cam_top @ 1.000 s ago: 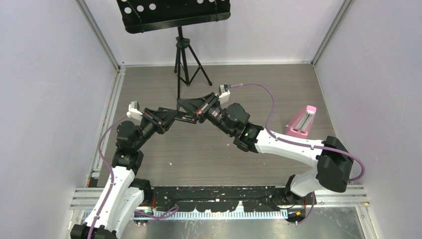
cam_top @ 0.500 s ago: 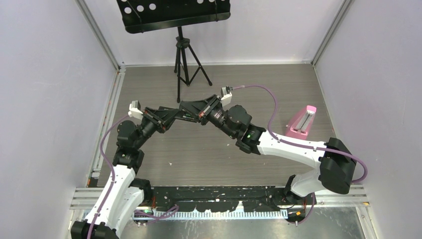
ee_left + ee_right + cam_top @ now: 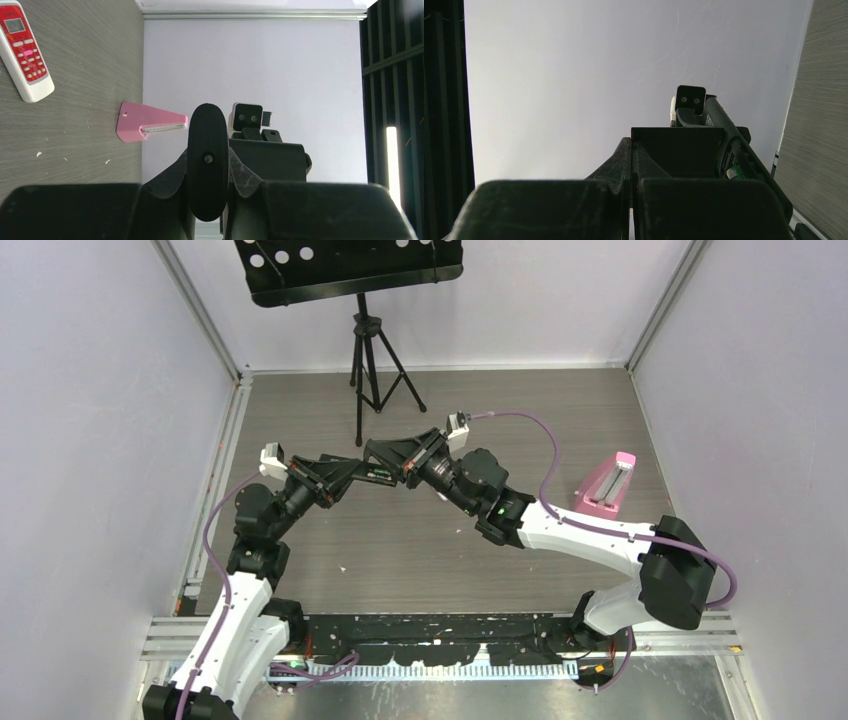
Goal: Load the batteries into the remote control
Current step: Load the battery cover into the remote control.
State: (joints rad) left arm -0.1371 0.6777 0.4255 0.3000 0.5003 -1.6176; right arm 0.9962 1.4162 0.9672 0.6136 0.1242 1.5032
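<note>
Two arms are bolted at the near edge of the bench. Both reach forward and bend inward, so that they form an arch whose ends meet over the middle of the bench. The left arm rises steeply from its base. The right arm sweeps in low from the right side, elbow out.

There are two end effectors, which come tip to tip, facing each other. The left end effector is clamped on one dark oval piece, which stands on edge between its fingers; whether this is part of a remote cannot be told. The right end effector is closed with nothing between its fingers, and in its own wrist view only a thin slit shows between them.

One remote, red-faced with a white body, lies flat on the bench with its buttons up, off to the right of the end effectors and apart from them. In the top view it is hidden.

Farther right, near the side wall, lies one pink wedge-shaped piece with a pale slot along it.

At the far edge stands one black music stand on a tripod.
</note>
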